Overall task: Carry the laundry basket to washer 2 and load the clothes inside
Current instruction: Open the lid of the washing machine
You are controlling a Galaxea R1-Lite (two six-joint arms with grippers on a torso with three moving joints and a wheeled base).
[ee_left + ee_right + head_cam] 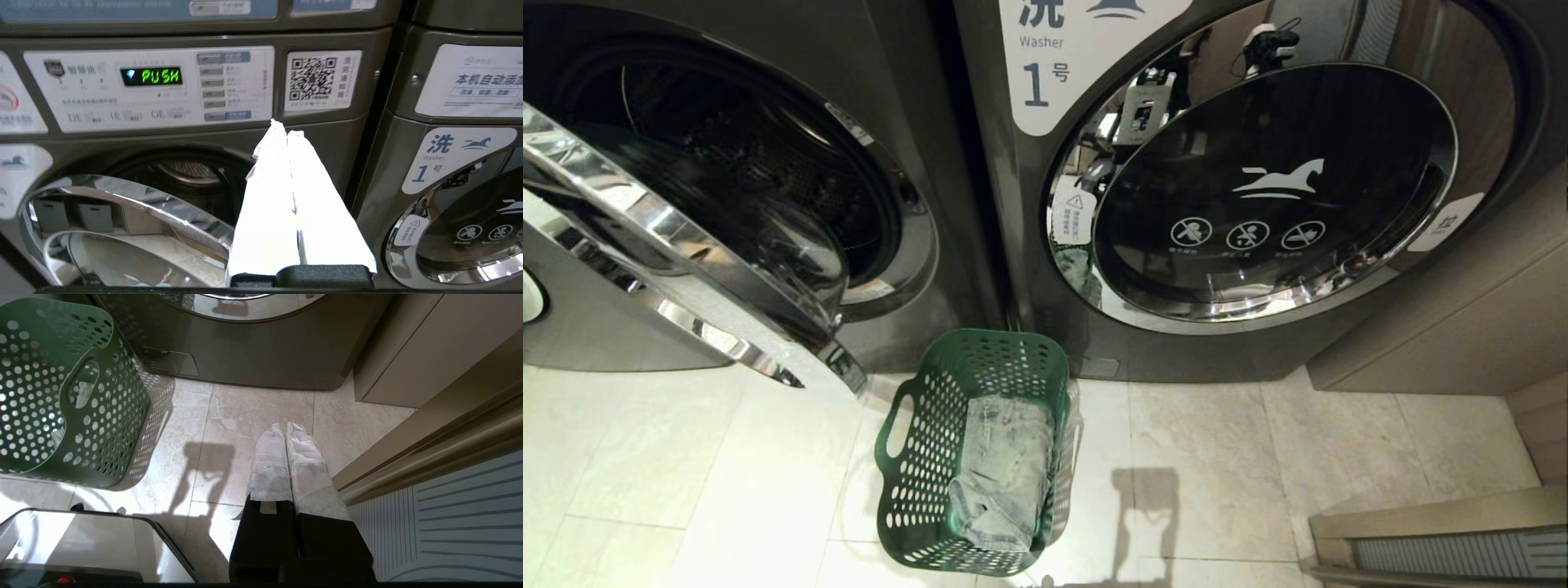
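Pale tile floor (1258, 457) runs before two dark grey front-loaders: at left, the open washer (768, 188), chrome-rimmed door (670, 245) swung out, drum empty, panel reading PUSH in the left wrist view; at right, washer 1 (1258, 188), door closed. Left gripper (286, 134), fingers pressed together on nothing, points at the open washer's front. Basket (976, 449) stands on the floor between the machines, the clothes (1005, 474) folded inside; right gripper (284, 430), clenched and empty, hangs over bare tile right of the basket.
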